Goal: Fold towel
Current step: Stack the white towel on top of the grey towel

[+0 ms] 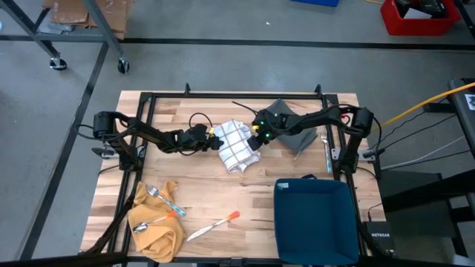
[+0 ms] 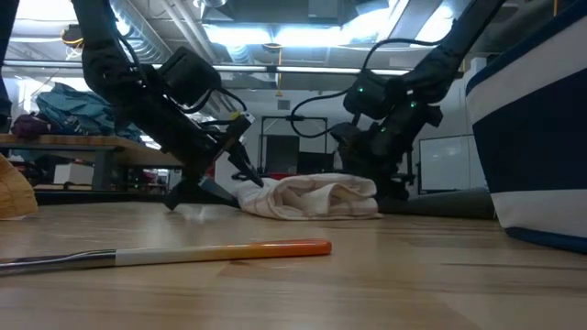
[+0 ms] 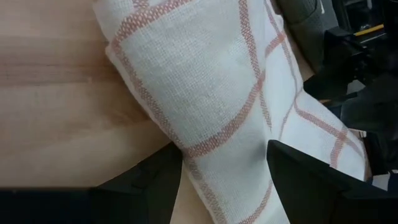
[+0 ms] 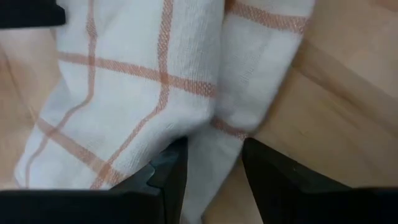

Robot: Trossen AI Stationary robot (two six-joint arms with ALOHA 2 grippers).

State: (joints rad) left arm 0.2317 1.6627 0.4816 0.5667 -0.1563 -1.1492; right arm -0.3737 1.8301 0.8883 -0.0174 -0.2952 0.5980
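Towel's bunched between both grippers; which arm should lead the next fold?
Probably the left. The left gripper sits at the towel edge, cloth between its fingers, with bare table beside it. The right gripper also straddles cloth, but a grey cloth crowds its side.

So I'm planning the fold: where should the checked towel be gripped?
Probably by its two opposite ends. The towel lies bunched between the arms, so the left gripper takes its end from the left and the right gripper comes from the right, as both do now.
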